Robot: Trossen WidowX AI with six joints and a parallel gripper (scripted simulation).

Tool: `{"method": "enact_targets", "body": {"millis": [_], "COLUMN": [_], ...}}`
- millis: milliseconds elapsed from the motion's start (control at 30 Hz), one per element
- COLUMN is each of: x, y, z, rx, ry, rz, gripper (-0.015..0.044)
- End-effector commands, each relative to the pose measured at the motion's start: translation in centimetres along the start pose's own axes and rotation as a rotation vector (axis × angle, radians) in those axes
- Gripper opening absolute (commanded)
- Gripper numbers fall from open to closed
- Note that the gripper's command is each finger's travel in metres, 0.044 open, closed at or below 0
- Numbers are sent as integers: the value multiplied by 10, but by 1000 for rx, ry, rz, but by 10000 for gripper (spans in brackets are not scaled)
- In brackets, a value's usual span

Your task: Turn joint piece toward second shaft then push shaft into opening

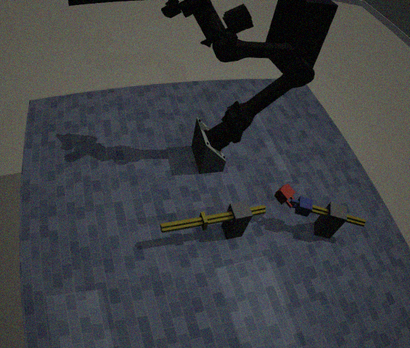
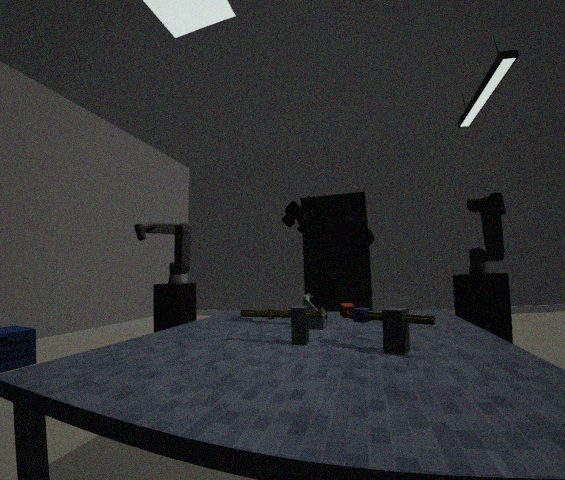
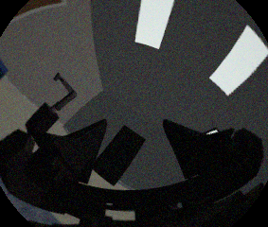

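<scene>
In the top view the sliding yellow shaft with its collar runs through its grey block. The other yellow shaft sits in the right block. On its left end is a blue piece with the hinged red joint piece. The red piece is turned aside towards the arm's base, off the sliding shaft's line, with a gap between them. My gripper is open and empty, raised far from both shafts. Its fingertips cannot be made out in the top and exterior views.
The arm's base plate stands on the blue patterned table, behind the blocks. A tall black box is behind the arm. Two other arms stand on black pedestals beyond the table.
</scene>
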State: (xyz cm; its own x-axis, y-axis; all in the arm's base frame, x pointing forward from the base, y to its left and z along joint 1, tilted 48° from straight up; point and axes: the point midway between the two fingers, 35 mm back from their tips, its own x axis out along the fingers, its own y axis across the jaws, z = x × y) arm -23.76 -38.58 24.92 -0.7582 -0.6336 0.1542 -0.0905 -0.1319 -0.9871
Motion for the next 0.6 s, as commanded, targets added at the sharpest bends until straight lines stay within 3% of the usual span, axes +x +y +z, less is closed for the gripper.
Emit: {"method": "enact_targets", "body": {"millis": [0,200,567], "x": [0,-7,-56], "y": [0,2,17], "z": [0,17,108], "rx": [0,43,181], "ry": [0,-43,-289], "rz": [0,33,256], "gripper": [426,440,440]}}
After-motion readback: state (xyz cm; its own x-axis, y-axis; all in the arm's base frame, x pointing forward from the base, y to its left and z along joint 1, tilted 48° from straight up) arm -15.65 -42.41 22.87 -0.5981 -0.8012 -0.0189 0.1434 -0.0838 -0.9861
